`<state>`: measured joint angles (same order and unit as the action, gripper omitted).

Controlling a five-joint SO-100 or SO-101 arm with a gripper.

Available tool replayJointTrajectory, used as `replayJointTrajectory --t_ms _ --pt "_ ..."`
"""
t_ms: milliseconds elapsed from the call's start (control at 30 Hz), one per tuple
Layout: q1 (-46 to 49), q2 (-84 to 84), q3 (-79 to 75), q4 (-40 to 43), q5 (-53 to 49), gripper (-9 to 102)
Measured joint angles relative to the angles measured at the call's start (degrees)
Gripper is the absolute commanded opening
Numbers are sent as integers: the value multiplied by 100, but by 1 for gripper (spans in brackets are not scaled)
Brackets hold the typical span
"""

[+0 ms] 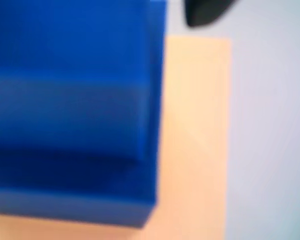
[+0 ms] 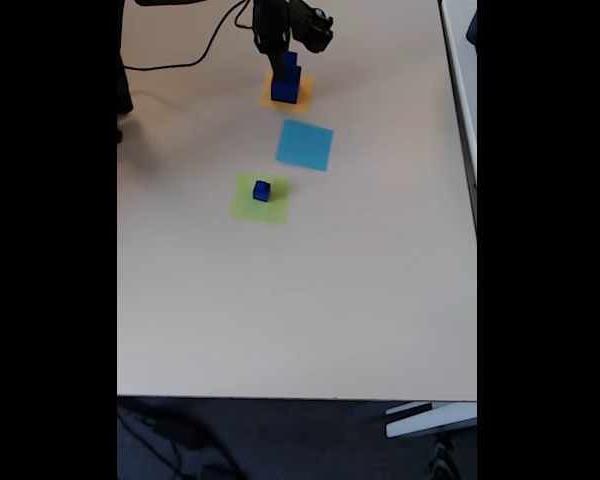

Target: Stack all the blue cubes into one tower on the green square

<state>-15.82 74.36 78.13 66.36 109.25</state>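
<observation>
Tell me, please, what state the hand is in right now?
Hand: open, though how far and whether it is moving cannot be told; it sits at the top of the stacked blue cubes on the orange square.

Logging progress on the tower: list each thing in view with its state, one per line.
Small blue cube: alone on the green square.
Two larger blue cubes: stacked on the orange square.
Light-blue square: bare.
Gripper: at the stack's top; jaws open, how far and whether moving unclear.

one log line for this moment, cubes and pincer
pincer: at stacked cubes on orange square, open, how far and whether moving unclear | small cube: on green square | tower: not built
</observation>
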Motion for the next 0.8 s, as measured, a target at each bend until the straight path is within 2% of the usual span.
replayJointTrajectory --t_ms 300,800 --pt "0 -9 0 0 -18 6" --pt "352 0 9 -88 -694 6"
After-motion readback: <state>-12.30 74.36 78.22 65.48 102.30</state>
